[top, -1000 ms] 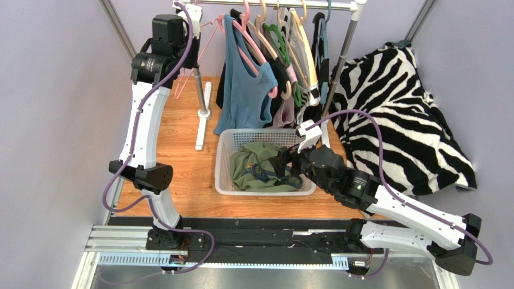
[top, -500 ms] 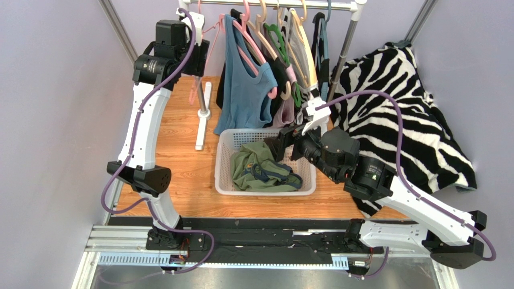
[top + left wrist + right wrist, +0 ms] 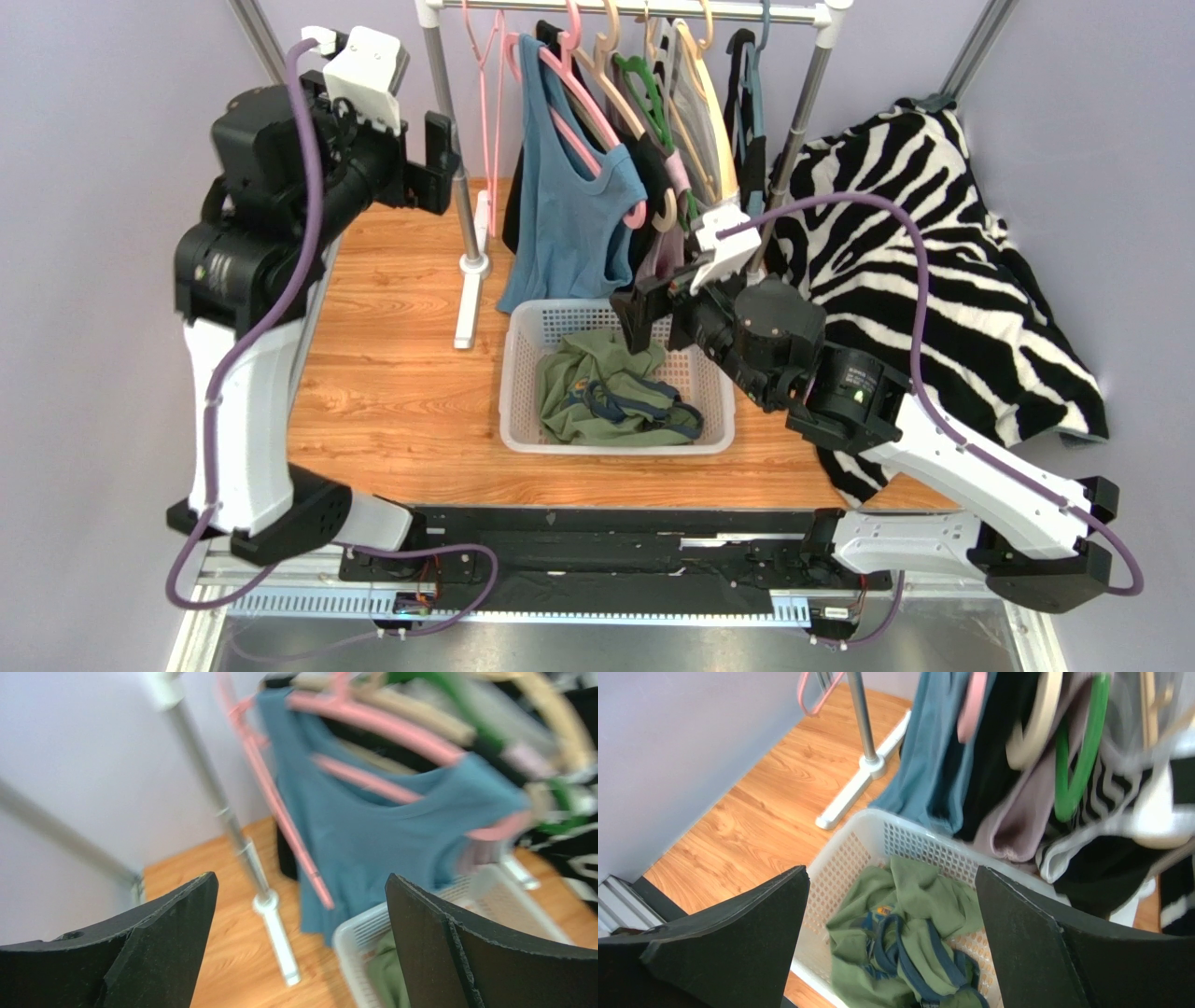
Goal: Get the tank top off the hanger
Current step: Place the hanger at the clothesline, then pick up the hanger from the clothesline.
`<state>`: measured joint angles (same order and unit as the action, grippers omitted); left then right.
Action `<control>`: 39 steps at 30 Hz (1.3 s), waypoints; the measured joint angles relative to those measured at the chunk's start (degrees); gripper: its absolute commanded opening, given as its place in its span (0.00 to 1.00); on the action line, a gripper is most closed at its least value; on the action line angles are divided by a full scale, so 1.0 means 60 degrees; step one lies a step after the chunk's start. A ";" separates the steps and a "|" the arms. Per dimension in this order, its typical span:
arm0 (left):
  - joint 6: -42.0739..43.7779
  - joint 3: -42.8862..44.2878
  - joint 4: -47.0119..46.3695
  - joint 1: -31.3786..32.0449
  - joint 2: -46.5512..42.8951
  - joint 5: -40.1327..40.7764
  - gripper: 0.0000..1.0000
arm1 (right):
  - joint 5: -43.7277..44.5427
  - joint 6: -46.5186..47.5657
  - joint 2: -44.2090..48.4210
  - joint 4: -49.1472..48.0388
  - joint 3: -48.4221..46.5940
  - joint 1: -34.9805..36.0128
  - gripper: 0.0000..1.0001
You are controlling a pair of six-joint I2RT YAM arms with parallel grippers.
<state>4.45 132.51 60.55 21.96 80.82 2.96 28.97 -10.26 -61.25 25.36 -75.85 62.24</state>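
Gaping wide, left pincer [image 3: 298, 885] before blue tank top [image 3: 379, 833], right pincer [image 3: 892, 878] wide over green garment [image 3: 906, 941], zebra blanket [image 3: 926, 266] in all views

Cloth, metal, plastic and wood.
The blue cloth tank top [image 3: 568, 210] looks soft and matt on its smooth pink plastic hanger [image 3: 379, 722]. The silver metal rail pole [image 3: 467, 224] shines. The white plastic basket [image 3: 514, 371] has holey walls; the orange-brown wood table [image 3: 386, 336] looks smooth.
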 measured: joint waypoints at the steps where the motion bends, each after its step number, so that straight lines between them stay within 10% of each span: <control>1: 0.0036 0.0142 -0.0062 0.0521 -0.0113 0.0000 0.98 | 0.0036 -0.0080 0.0244 -0.0025 0.0448 0.0000 0.94; 8: 0.0036 0.1158 -0.0667 0.2892 0.0725 0.0321 0.99 | 0.0423 -0.0878 0.1883 0.0386 0.2211 0.0000 0.93; 19: -0.1009 0.2572 -0.0954 0.3242 0.4619 0.1137 0.99 | 0.0670 -0.1847 0.3085 0.0925 0.2918 0.0062 0.92; 39: -0.1395 0.2860 -0.1213 0.3399 0.5038 0.1942 0.96 | 0.0656 -0.1858 0.3005 0.1035 0.3013 0.0124 0.93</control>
<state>-3.92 149.67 53.28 42.35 111.04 14.61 32.91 -21.41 -43.22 31.57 -57.78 62.98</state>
